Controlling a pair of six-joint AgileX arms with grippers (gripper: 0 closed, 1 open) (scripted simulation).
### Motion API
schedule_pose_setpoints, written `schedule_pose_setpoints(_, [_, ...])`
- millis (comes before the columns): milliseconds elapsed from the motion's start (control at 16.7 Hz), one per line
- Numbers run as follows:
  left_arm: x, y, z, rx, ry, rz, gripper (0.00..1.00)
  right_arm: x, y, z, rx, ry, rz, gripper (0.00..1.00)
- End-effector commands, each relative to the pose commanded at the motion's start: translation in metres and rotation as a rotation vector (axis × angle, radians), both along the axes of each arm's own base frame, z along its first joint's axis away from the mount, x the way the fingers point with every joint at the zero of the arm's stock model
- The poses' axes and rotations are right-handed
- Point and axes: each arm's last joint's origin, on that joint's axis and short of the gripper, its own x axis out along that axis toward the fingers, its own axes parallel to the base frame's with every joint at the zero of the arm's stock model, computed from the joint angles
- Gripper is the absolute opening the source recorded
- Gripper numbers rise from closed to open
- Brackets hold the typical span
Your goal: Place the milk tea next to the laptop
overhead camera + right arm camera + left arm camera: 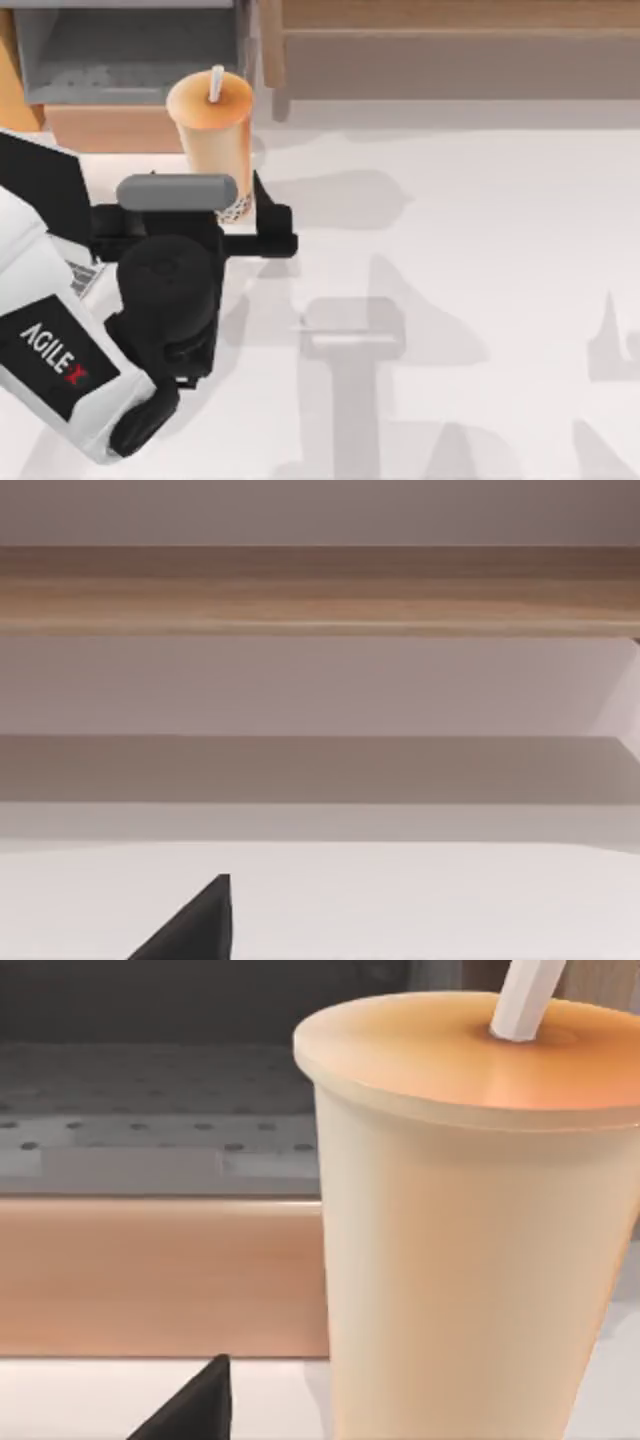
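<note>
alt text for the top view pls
The left gripper reaches the base of the upright milk tea at the table's far left, with the grey shelf compartment behind it; whether it grips the cup cannot be told.

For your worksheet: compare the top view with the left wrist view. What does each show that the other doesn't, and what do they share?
Top view alone: the left arm reaching toward the cup, its left gripper at the cup's base, and the white table spreading rightward.

Left wrist view alone: a close look at the shelf compartment's grey dotted floor.

Both: the milk tea upright with orange lid and white straw, the grey shelf compartment behind it.
</note>
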Motion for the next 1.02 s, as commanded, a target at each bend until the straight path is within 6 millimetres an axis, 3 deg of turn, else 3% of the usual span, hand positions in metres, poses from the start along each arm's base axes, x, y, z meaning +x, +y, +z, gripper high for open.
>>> schedule_pose_setpoints(180, [0.010,-0.002,-0.001,-0.002,-0.002,-0.003,1.00,0.000,0.000,0.000,0.000,0.000,0.000,1.00])
schedule_pose_setpoints(600, [0.074,-0.005,-0.007,-0.003,-0.005,-0.003,1.00,0.000,0.000,0.000,0.000,0.000,0.000,1.00])
schedule_pose_setpoints(900, [0.080,-0.004,-0.008,-0.002,-0.003,-0.003,1.00,0.000,0.000,0.000,0.000,0.000,0.000,1.00])
schedule_pose_setpoints(1020, [0.080,-0.004,-0.008,-0.002,-0.003,-0.003,0.85,0.000,0.000,0.000,0.000,0.000,0.000,1.00])
